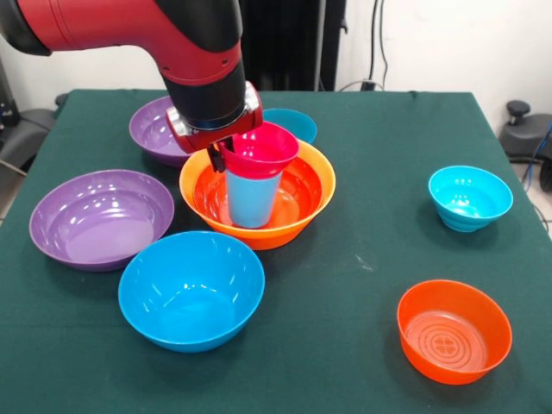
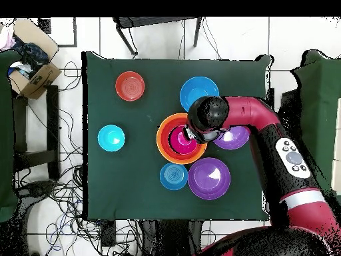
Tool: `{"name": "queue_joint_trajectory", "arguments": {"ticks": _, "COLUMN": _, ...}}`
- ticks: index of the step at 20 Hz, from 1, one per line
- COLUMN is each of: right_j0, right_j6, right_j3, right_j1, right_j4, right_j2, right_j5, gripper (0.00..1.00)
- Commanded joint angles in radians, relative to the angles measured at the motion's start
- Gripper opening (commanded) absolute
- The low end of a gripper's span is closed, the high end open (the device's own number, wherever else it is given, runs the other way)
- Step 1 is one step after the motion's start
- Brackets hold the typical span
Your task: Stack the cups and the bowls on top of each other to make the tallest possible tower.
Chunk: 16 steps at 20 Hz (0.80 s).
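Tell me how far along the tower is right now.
Early. Done: the light blue cup stands inside the large orange bowl. In hand: the gripper holds a magenta bowl by its rim on the cup. Left: two purple bowls, three blue or cyan ones and a red-orange bowl, all loose.

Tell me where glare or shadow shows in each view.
Front view: soft white highlights streak the glossy large orange plastic bowl and the near purple plastic bowl; the robot's gripper shades the magenta bowl sitting on the light blue plastic tumbler. Overhead view: lighting is flat, with bright white glare inside both purple bowls and no strong shadows on the green tablecloth.
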Motion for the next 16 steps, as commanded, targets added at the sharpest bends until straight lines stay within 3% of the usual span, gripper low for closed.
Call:
{"name": "queue_joint_trajectory", "arguments": {"ticks": 1, "right_j0": -0.001, "right_j6": -0.288, "right_j3": 0.013, "right_j1": 0.031, "right_j4": -0.065, "right_j2": 0.035, "right_j5": -0.013, "gripper": 0.00}}
{"name": "queue_joint_trajectory", "arguments": {"ticks": 10, "right_j0": -0.016, "right_j6": -0.292, "right_j3": 0.021, "right_j1": 0.030, "right_j4": -0.049, "right_j2": 0.065, "right_j5": -0.038, "gripper": 0.00}}
{"name": "queue_joint_trajectory", "arguments": {"ticks": 11, "right_j0": -0.024, "right_j6": -0.294, "right_j3": 0.028, "right_j1": 0.031, "right_j4": -0.048, "right_j2": 0.073, "right_j5": -0.044, "gripper": 1.00}}
{"name": "queue_joint_trajectory", "arguments": {"ticks": 14, "right_j0": -0.033, "right_j6": -0.241, "right_j3": 0.028, "right_j1": 0.043, "right_j4": -0.026, "right_j2": 0.077, "right_j5": -0.081, "gripper": 1.00}}
{"name": "queue_joint_trajectory", "arguments": {"ticks": 16, "right_j0": -0.037, "right_j6": -0.278, "right_j3": 0.032, "right_j1": 0.045, "right_j4": -0.034, "right_j2": 0.092, "right_j5": -0.075, "gripper": 1.00}}
